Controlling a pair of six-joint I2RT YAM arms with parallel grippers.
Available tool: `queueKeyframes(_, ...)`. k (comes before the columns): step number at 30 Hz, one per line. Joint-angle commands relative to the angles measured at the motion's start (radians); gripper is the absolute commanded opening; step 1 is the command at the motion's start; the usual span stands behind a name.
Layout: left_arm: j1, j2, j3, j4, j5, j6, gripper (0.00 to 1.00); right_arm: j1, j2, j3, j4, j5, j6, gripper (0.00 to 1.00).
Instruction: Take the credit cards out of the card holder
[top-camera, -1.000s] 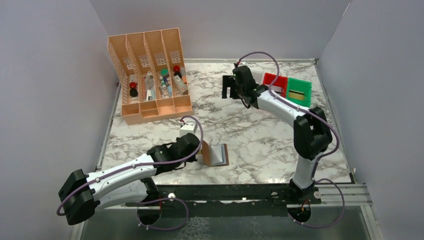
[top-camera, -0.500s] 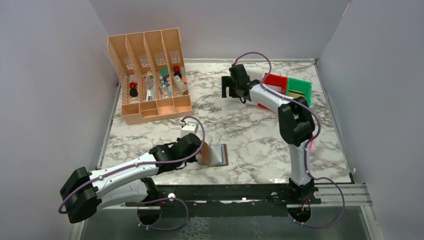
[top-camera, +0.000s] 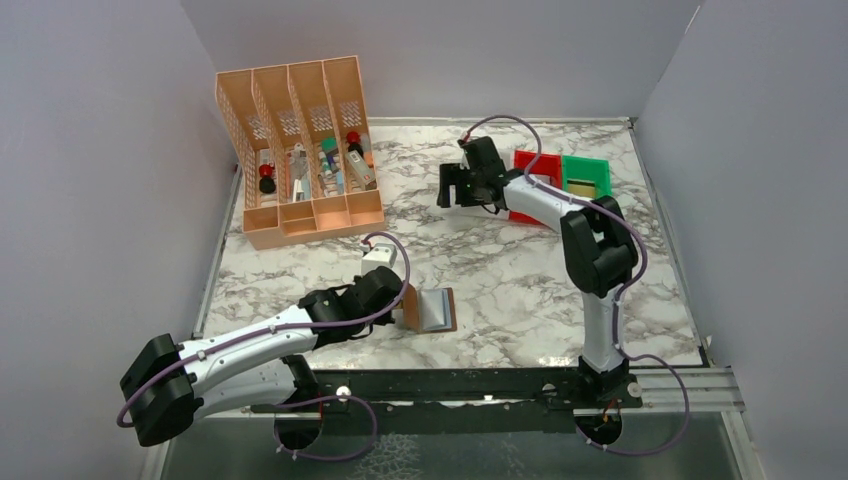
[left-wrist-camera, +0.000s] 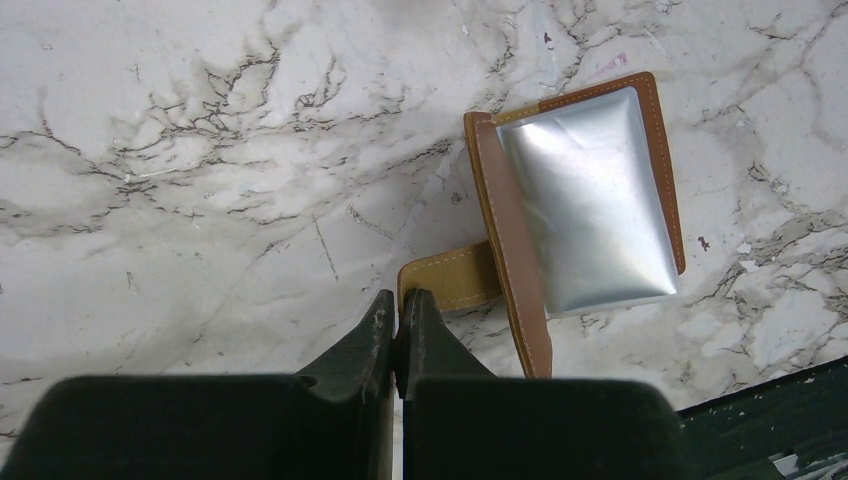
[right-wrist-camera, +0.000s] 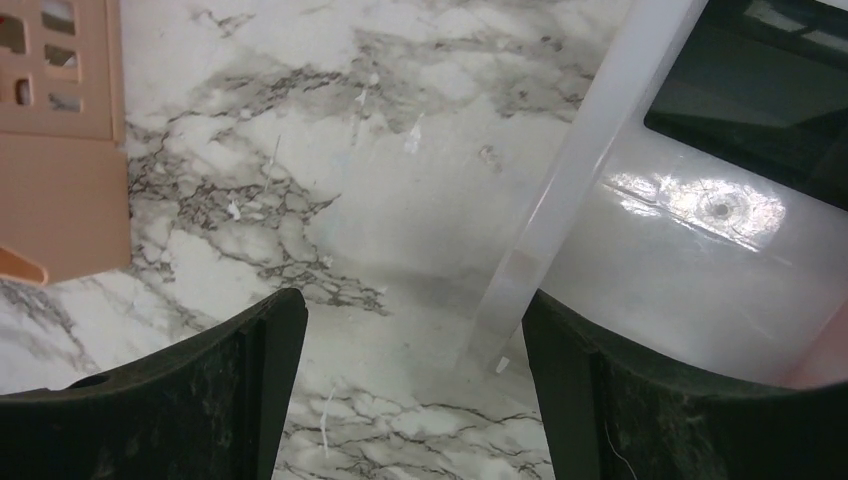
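Grey-veined marble table (top-camera: 520, 280), lilac walls (top-camera: 100, 150) on three sides; left pincer (left-wrist-camera: 400, 305) clamped on the card holder (left-wrist-camera: 590, 200) strap, right pincer (right-wrist-camera: 412, 305) spread wide, empty, over white bin (right-wrist-camera: 700, 260)

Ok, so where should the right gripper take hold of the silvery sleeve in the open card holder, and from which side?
Its free long edge, away from the upright brown cover, coming in low from the robot's right. The silvery sleeve lies flat on the card holder. The cover and the left gripper, shut on the strap, likely block the other side.
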Motion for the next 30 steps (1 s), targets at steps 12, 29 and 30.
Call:
queueKeyframes(12, 0.004, -0.028, 0.0, 0.01, -0.027, -0.014, 0.0, 0.164, -0.158, -0.244, 0.061, -0.107, 0.121, 0.82)
queueKeyframes(29, 0.005, -0.052, -0.014, 0.009, -0.03, -0.035, 0.0, 0.357, -0.074, -0.104, 0.015, -0.044, 0.215, 0.83)
queueKeyframes(30, 0.005, -0.05, -0.014, 0.01, -0.03, -0.035, 0.0, 0.358, -0.067, -0.097, 0.016, -0.044, 0.224, 0.83)
